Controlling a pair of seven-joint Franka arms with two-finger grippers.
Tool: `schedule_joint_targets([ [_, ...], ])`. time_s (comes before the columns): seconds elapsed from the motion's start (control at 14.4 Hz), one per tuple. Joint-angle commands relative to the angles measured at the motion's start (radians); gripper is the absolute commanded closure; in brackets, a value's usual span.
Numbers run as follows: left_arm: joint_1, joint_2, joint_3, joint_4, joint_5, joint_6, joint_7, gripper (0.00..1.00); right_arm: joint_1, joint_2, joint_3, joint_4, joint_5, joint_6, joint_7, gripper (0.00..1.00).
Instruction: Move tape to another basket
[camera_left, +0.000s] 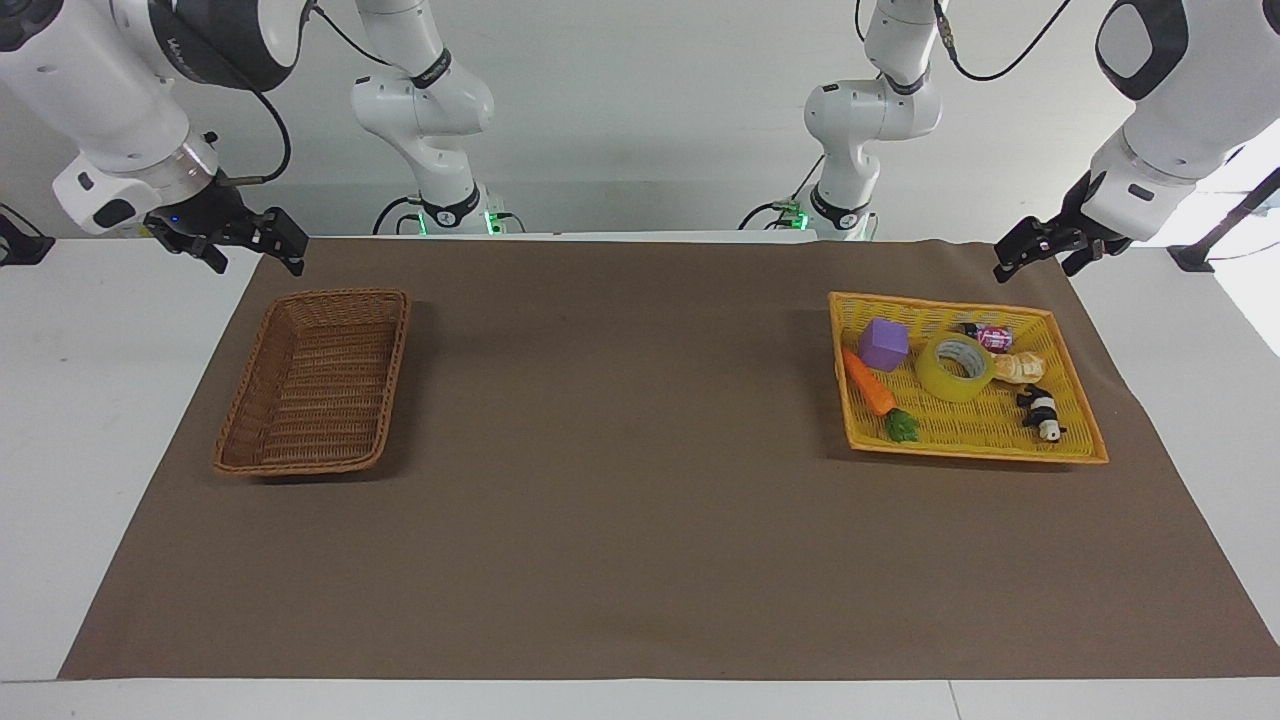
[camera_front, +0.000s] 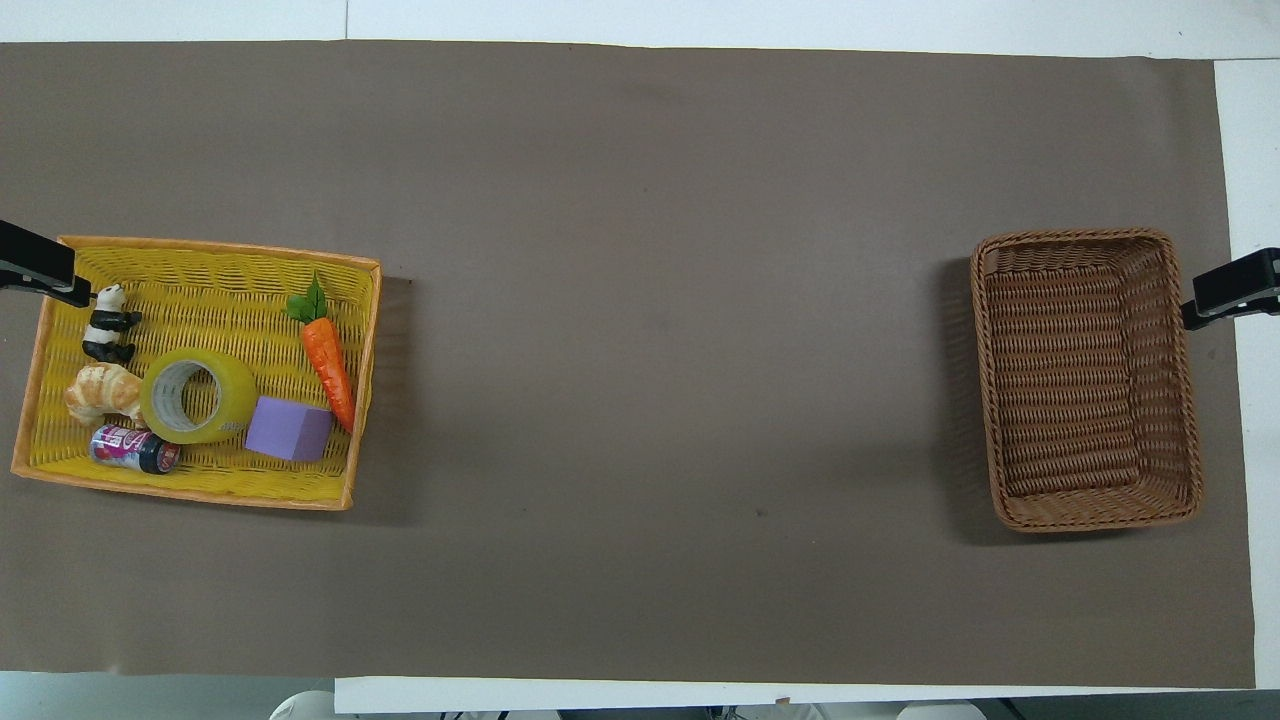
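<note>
Yellow basket: tape (camera_left: 956, 367) between cube (camera_left: 883, 344), croissant (camera_left: 1018, 368).

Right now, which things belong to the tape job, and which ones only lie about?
For the job: tape, brown basket, left gripper.

Lying about, all in the yellow basket: carrot, purple block, panda, bread, can.

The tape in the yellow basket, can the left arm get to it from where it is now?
Probably yes. The left gripper hangs by the yellow basket, and nothing lies on the tape. But the purple block, the bread and the small can crowd it, so a grip from above looks easiest.
</note>
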Motion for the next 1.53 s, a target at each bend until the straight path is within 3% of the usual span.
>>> schedule_joint_targets([
  [0.0, 0.006, -0.004, 0.0, 0.013, 0.0, -0.021, 0.0, 0.0, -0.006, -0.022, 0.006, -0.024, -0.006, 0.005, -0.023, 0.0],
  [0.21, 0.039, -0.03, 0.0, -0.038, 0.0, -0.001, -0.007, 0.0, -0.006, -0.022, 0.006, -0.024, -0.006, 0.005, -0.023, 0.0],
  [0.49, 0.088, -0.113, -0.001, -0.203, 0.0, 0.091, -0.001, 0.0, -0.006, -0.022, 0.006, -0.024, -0.006, 0.005, -0.023, 0.0],
  [0.91, 0.079, -0.113, -0.001, -0.201, 0.0, 0.079, -0.009, 0.0, -0.006, -0.022, 0.006, -0.024, -0.006, 0.005, -0.023, 0.0],
  [0.98, 0.085, -0.117, -0.001, -0.228, 0.0, 0.122, 0.0, 0.0, -0.006, -0.022, 0.006, -0.026, -0.006, 0.005, -0.023, 0.0],
  [1.18, 0.09, -0.159, -0.001, -0.421, 0.0, 0.338, 0.008, 0.0, -0.006, -0.022, 0.006, -0.024, -0.006, 0.005, -0.023, 0.0],
  [1.39, 0.13, -0.154, -0.001, -0.603, 0.0, 0.539, 0.094, 0.01, -0.006, -0.022, 0.006, -0.024, -0.006, 0.005, -0.023, 0.0],
  [1.46, 0.133, -0.154, -0.001, -0.654, 0.0, 0.583, 0.095, 0.08, -0.006, -0.022, 0.006, -0.024, -0.006, 0.005, -0.023, 0.0],
])
